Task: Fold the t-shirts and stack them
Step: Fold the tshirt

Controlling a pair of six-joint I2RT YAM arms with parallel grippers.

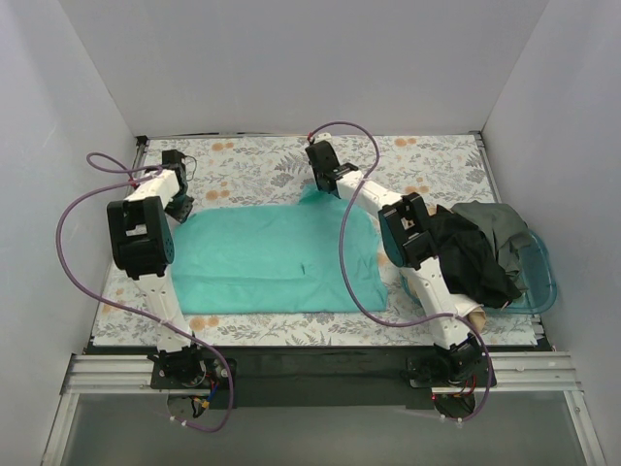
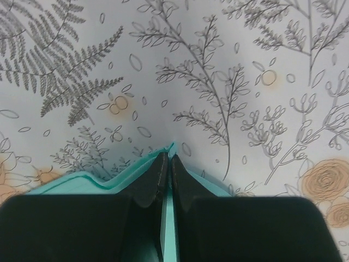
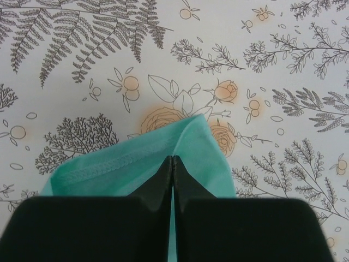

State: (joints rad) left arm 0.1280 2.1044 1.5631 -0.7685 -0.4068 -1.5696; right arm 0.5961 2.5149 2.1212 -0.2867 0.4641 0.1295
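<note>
The left claw (image 2: 165, 164) is closed to a sliver on the far left corner of the bright teal-green cloth t-shirt (image 1: 272, 257), and the right claw (image 3: 172, 164) is pinched shut on its far right corner, a stitched hem shown just left of its fingers. Behind both claws the shirt is spread flat; ahead, only the floral-printed table cover (image 2: 229, 65) is seen. A fold is judged to be starting: both corners need to be lifted together and carried back over the shirt. Only from overhead are the black t-shirt (image 1: 466, 254), grey-olive t-shirt (image 1: 497, 221) and beige t-shirt (image 1: 474, 313) shown, heaped at the translucent blue plastic tub (image 1: 539, 282), well right of the right claw.
</note>
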